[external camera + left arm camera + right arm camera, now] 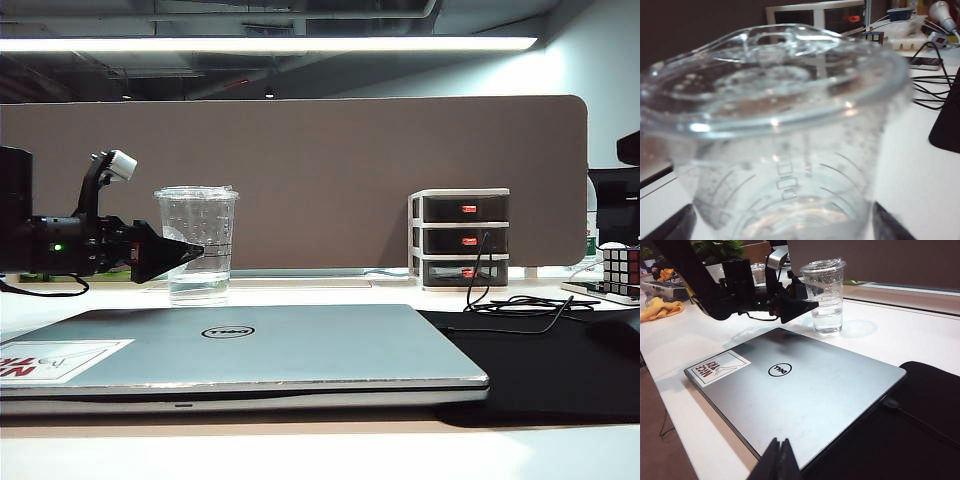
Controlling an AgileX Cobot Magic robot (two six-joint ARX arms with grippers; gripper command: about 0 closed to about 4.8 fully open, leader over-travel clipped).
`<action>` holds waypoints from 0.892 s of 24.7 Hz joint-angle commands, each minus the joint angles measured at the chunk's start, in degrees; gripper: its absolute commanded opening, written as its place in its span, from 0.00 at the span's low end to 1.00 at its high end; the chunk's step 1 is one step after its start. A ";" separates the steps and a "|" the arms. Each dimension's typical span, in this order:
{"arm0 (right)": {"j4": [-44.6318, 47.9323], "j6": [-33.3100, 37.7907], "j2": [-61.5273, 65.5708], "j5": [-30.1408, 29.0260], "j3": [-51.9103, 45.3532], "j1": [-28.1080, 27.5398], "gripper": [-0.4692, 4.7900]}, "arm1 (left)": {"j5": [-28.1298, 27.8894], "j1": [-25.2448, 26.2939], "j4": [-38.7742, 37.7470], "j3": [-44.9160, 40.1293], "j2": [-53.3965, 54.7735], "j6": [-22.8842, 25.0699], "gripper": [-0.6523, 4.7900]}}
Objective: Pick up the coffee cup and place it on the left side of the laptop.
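The left gripper [185, 252] is wide open, level with the middle of the cup [197, 243], and its dark fingertips [675, 225] stand on both sides of the cup wall; whether they touch it I cannot tell. The cup stands upright on the white table [330, 294], at 11 o'clock from the laptop [260, 345], just behind its back edge. The right gripper [779, 460] is held level and closed, off to the right of the laptop, empty.

A risk, in my judgement: the wet, thin plastic may slip or dent if squeezed off-centre, and the water may spill near the laptop. At 9 o'clock of the laptop little table is visible, so the room there is uncertain.
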 commanded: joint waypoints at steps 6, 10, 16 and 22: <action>0.61 -0.37 -0.11 0.11 -0.28 0.02 0.09 | 1.22 -0.20 -2.08 5.27 2.29 -1.09 1.00; 0.59 -0.37 -0.11 0.11 -0.28 0.02 0.09 | 1.05 -0.46 -2.40 6.34 2.29 -0.83 1.00; 0.59 -0.55 -0.11 0.11 -0.28 0.02 0.09 | 1.20 -0.50 -4.57 8.46 2.36 -0.13 1.00; 0.59 -0.55 -0.11 0.11 -0.28 0.04 0.09 | 1.25 -0.98 -4.87 10.10 4.35 -0.17 1.00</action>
